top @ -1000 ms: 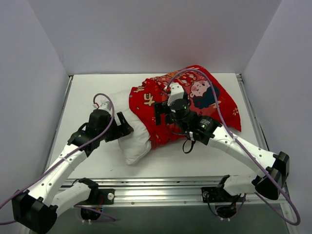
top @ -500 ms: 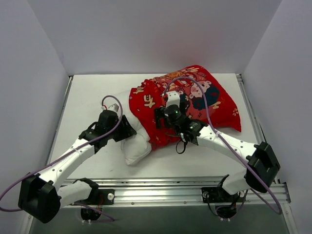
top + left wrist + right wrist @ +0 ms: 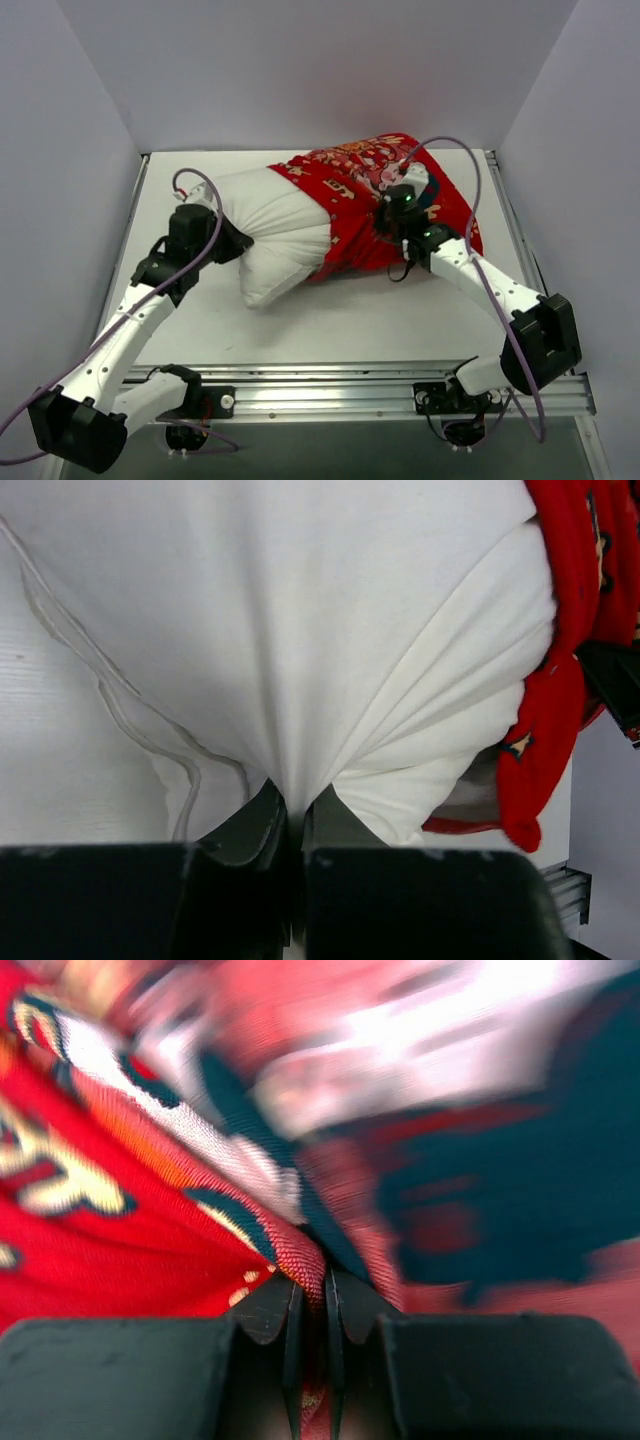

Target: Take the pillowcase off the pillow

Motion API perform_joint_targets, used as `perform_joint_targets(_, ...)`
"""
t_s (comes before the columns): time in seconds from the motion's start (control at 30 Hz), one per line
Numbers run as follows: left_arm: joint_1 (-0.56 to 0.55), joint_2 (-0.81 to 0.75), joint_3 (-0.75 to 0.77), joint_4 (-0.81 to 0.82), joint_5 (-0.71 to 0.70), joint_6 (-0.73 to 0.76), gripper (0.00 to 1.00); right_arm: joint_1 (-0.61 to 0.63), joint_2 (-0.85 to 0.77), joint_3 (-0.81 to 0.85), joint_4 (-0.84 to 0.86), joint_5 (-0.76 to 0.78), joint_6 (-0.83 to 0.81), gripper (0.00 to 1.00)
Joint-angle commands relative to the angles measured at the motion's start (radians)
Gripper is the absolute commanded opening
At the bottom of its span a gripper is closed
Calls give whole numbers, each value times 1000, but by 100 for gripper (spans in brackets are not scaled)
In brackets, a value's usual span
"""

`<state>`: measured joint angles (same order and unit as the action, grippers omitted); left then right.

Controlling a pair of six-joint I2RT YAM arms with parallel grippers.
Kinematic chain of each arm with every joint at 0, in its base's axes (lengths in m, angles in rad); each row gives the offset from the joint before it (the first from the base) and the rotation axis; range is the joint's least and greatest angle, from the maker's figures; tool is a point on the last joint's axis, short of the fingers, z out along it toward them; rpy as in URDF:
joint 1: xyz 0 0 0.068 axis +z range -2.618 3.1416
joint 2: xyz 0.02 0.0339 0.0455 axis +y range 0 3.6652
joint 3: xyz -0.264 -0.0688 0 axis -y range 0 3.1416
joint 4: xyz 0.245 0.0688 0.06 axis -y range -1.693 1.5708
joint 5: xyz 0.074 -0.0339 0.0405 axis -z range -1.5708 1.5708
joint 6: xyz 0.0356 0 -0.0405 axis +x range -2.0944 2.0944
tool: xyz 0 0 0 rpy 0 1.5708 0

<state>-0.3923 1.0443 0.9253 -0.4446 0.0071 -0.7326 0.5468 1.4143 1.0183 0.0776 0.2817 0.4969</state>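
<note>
The pillowcase (image 3: 360, 195) is thin red cloth with a fine visible weave and printed motifs, the pillow (image 3: 275, 235) is smooth, matt white cloth, and the table (image 3: 330, 320) is matt white with a bare-metal rail (image 3: 330, 385).

Lab test cell: plain white walls (image 3: 300, 70), white table (image 3: 330, 325), aluminium rail (image 3: 340, 388).

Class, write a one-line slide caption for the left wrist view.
Left gripper shut on a pinch of the plump white pillow, bright red printed pillowcase bunched at right.
</note>
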Motion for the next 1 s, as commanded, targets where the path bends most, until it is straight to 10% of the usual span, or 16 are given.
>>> perform_joint_targets(0.0,176,-110,159,-180,-213,125,2,-287,-46,15,-177,186,29,0)
perform_joint_targets(0.27,432,-148,210,-227,-177,99,2,-663,-152,54,-200,3,80,0)
perform_joint_targets(0.5,415,-197,124,-250,88,130,4,-559,-256,6,-142,-323,-46,1)
perform_joint_targets(0.67,403,-256,150,-342,263,191,72,-372,-412,-70,-142,-429,-73,32)
perform_joint_targets(0.97,239,-10,332,-244,233,274,97,-223,-424,-15,-141,-483,-136,71)
